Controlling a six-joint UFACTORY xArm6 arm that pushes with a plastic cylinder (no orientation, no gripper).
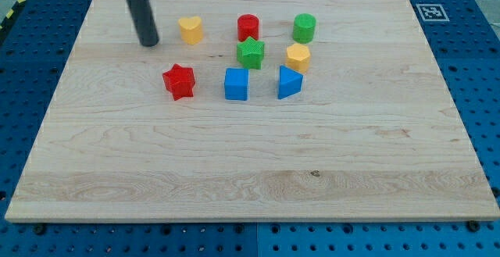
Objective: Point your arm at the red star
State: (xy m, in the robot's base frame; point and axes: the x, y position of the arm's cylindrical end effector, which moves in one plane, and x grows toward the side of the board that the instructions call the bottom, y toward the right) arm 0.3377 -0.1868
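My tip (148,44) bare, touches no block. Red star (179,81) lies toward view's bottom-right of tip, near, apart. Yellow block (191,30) to tip's right. Approach incomplete; closing move remains.

Your rod (139,11) is cut by the view's top edge; only its lower length shows, and nothing of the arm above it. My tip (148,44) is visible, but you cannot tell whether it touches the wooden board (250,171) or sits just above it.

The fiducial tag (429,12) at the board's upper right corner is too small to read.

Far faces of the clustered blocks are hidden. The red cylinder (248,27) has its base partly covered by the green star (251,54).

The yellow heart (191,30) reads as a heart only loosely, and the yellow hexagon (298,56) blurs at its edges.

The blue perforated table (480,93) runs out of view on all sides.
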